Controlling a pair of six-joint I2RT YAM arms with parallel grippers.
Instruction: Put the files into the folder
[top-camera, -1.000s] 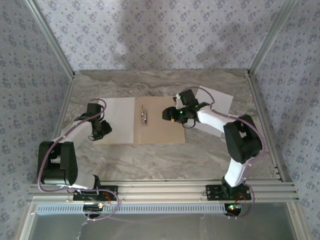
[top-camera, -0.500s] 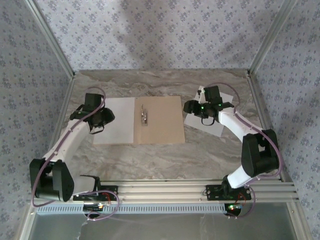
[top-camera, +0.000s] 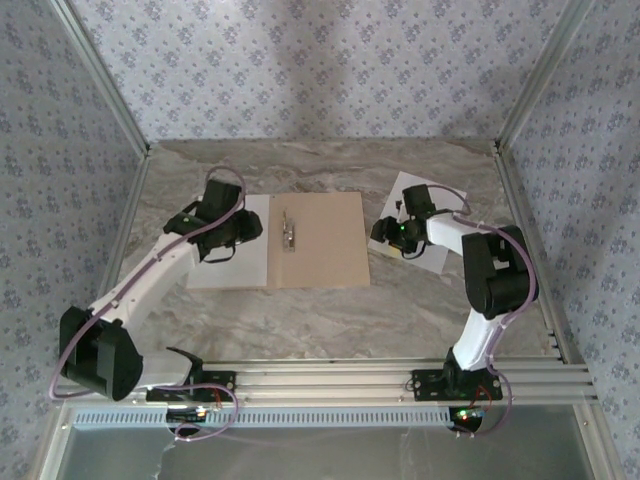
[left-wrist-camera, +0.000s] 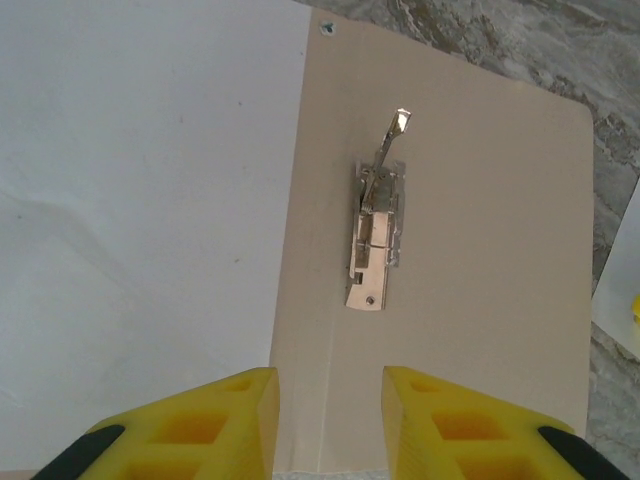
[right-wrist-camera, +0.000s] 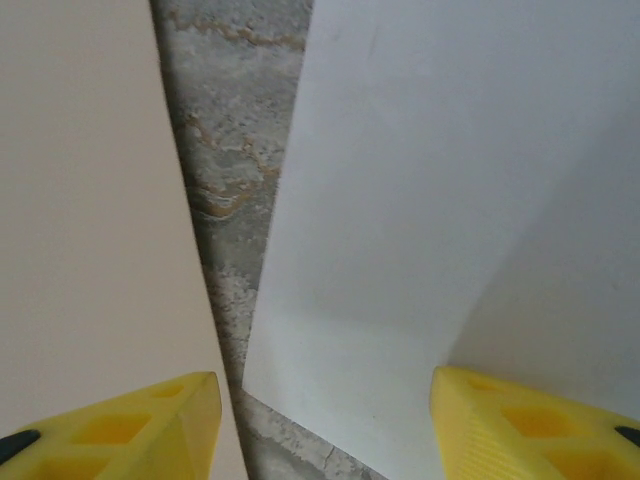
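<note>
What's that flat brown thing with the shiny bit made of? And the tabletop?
The folder looks like matte tan cardboard: flat, dull, no sheen. Its clip seems polished metal, glinting silver. The tabletop shows grey veined marbling, perhaps stone, perhaps printed laminate.

Top external: fixed high above and behind both arm bases, facing forward and down. Set far back; takes in the whole table (top-camera: 420, 310), both arms and the patterned walls.

Left wrist: mounted on the left arm, looking almost straight down from close range, with the left gripper (left-wrist-camera: 327, 372) at the lower edge. Frames the folder (left-wrist-camera: 470, 250) and its metal clip (left-wrist-camera: 375, 240).

Right wrist: mounted on the right arm, looking down from closer still, with the right gripper (right-wrist-camera: 322, 375) at the lower edge. Frames the folder's right border, a strip of table and the white sheet (right-wrist-camera: 430, 200).

Shared by all three: the folder's right cover and the sheet edge beside it.
</note>
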